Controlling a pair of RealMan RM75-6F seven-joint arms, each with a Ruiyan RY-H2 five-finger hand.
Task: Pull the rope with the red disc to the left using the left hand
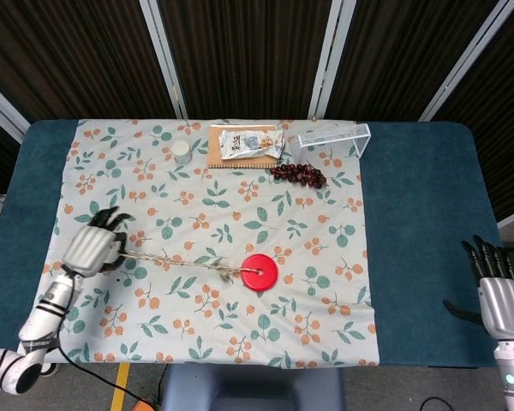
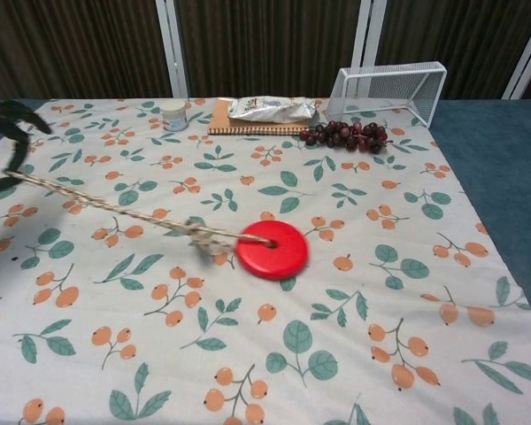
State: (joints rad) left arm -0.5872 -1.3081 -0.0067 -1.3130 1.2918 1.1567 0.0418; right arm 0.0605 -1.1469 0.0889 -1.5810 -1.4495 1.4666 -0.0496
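The red disc (image 1: 259, 272) lies flat near the middle of the flowered cloth, seen blurred as the red disc (image 2: 272, 250) in the chest view. A braided rope (image 1: 176, 263) runs taut from its hole to the left. My left hand (image 1: 95, 248) grips the rope's far end near the cloth's left edge; only the dark fingers (image 2: 9, 146) show at the chest view's left border, where the rope (image 2: 106, 207) rises off the cloth. My right hand (image 1: 495, 294) hovers off the table's right edge, fingers spread, holding nothing.
At the back of the table stand a small white jar (image 1: 182, 151), a snack packet on a brown pad (image 1: 248, 143), a bunch of dark grapes (image 1: 299, 174) and a tipped wire basket (image 1: 334, 139). Blue table surface (image 1: 420, 223) flanks the cloth.
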